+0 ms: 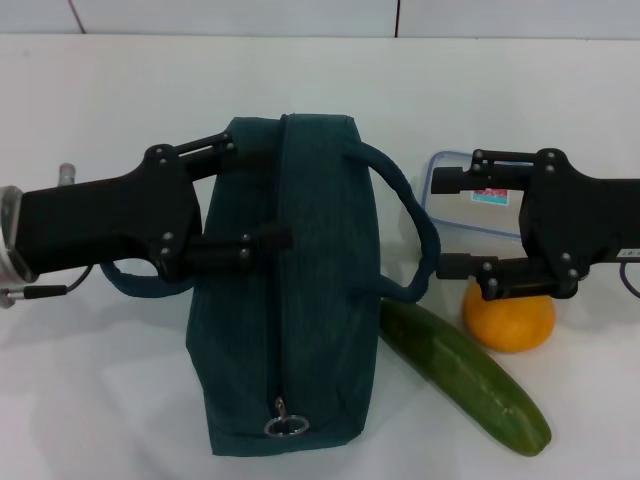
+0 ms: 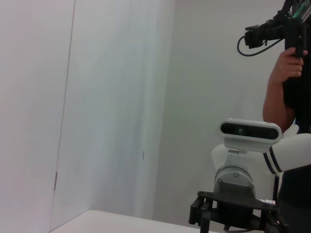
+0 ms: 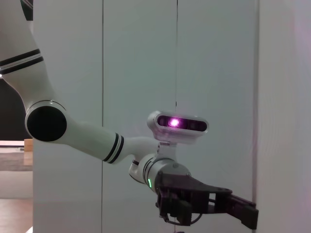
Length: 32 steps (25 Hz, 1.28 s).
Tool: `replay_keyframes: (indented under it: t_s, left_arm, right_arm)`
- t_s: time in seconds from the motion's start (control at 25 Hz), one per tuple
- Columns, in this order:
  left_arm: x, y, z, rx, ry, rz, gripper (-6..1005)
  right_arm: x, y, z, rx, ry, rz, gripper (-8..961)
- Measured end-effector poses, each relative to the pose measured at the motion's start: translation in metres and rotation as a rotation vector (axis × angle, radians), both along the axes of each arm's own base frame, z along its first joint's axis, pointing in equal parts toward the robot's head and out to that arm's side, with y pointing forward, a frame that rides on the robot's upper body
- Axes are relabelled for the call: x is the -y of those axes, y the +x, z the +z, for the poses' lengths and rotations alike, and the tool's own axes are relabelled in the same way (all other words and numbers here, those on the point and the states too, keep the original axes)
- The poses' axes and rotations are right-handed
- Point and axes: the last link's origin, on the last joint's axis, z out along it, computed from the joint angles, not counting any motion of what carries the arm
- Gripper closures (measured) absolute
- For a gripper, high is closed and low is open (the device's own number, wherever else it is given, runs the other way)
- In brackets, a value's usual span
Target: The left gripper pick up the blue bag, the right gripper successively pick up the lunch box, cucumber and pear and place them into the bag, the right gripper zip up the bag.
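Left end effector (image 1: 262, 195), fingers spread wide, straddles the blue bag (image 1: 290, 300) from its left side. Right end effector (image 1: 455, 225), also wide, hovers right of the bag above the lunch box (image 1: 450, 215); orange fruit (image 1: 508, 320) and cucumber (image 1: 465, 378) lie beside the bag. Risk: the zipper appears closed, so nothing could enter; a loose handle (image 1: 410, 235) could snag.

On the table (image 1: 100, 400) I count one blue bag (image 1: 290, 300), one lunch box (image 1: 480, 205) and one cucumber (image 1: 465, 378). There's one orange round fruit (image 1: 510, 320), and two grippers.
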Motion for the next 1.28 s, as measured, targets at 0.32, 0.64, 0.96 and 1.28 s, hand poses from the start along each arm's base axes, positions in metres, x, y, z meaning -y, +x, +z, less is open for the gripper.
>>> replay_keyframes:
  t_s: [0.32,0.64,0.96,1.28]
  left_arm:
    - [0.001,-0.002,0.001,-0.001,0.004,0.006,151]
    - [-0.008,0.002,0.02,0.016,-0.017,0.077,152]
    - [-0.006,0.015,0.038,-0.17,-0.081,0.23,152]
    - [0.012,0.006,0.039,-0.215,-0.044,0.295,151]
  right_arm:
    - [0.0,-0.002,-0.002,-0.006,-0.006,0.003,226]
    - [0.0,-0.003,-0.002,-0.005,-0.004,0.0,226]
    - [-0.003,-0.006,0.001,-0.006,0.015,0.011,227]
    - [-0.006,-0.01,0.003,-0.001,0.028,0.031,227]
